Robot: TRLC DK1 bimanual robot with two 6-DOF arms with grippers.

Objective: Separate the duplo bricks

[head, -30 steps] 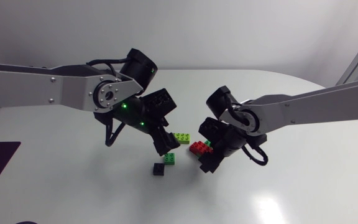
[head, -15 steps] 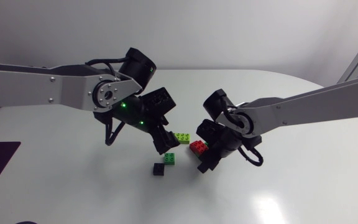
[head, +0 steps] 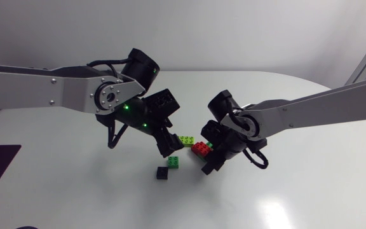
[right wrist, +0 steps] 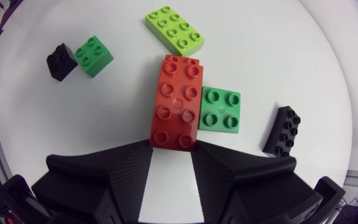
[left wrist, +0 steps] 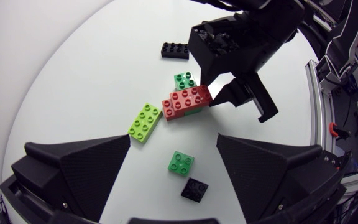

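Right claw (right wrist: 170, 155) closed on red brick (right wrist: 176, 102), glossy white table (right wrist: 291, 62)

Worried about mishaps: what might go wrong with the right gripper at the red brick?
The right gripper is closed on the near end of the red brick. The grip takes in only that end, so it may twist the brick. The green brick touching its side could be dragged along. The left gripper hangs open, bracing nothing.

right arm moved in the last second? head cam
Yes, slightly. The right arm has shifted toward the lime brick, which lies where it was, so the gap between the two is narrower.
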